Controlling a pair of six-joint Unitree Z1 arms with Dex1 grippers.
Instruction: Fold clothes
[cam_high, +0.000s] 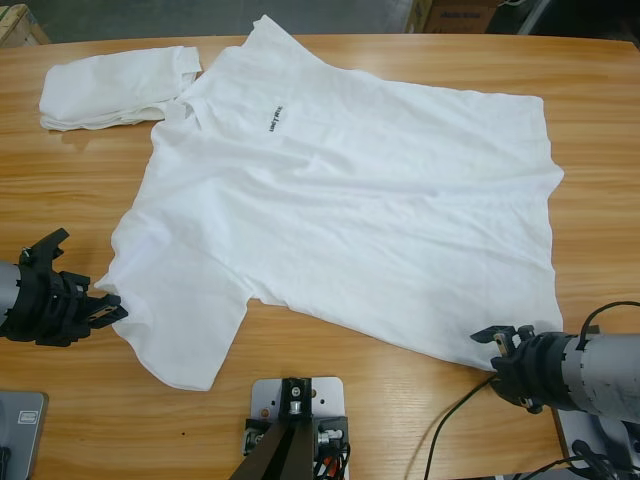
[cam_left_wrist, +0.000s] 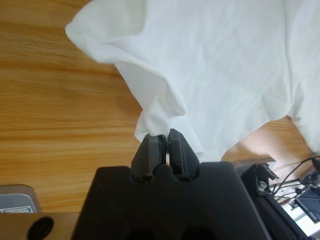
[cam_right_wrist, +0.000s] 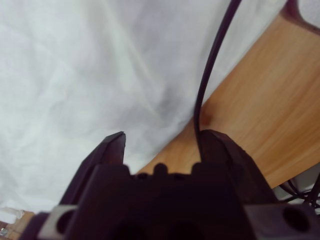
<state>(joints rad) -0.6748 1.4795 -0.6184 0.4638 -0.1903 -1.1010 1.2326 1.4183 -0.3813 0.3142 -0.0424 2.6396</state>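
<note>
**Sleeve pinched, hem not yet taken**

Nearest my lens, my left gripper (cam_left_wrist: 162, 136) has its two black jaws pressed together on the edge of a sleeve of the thin white short-sleeved T-shirt (cam_high: 350, 200) with small black chest lettering (cam_high: 275, 118), spread flat across the middle of the long wooden table (cam_high: 400, 400). My right gripper (cam_right_wrist: 165, 142) stands with jaws apart, holding nothing, at the shirt's hem corner, a black cable (cam_right_wrist: 210, 75) running beside one jaw.

I judge the thin cloth could slip from my left pinch if I lift sharply, and my right could catch the cable instead of the hem.

A folded white bundle (cam_high: 110, 90) lies by the collar. Beyond the table's far edge, little shows.
</note>
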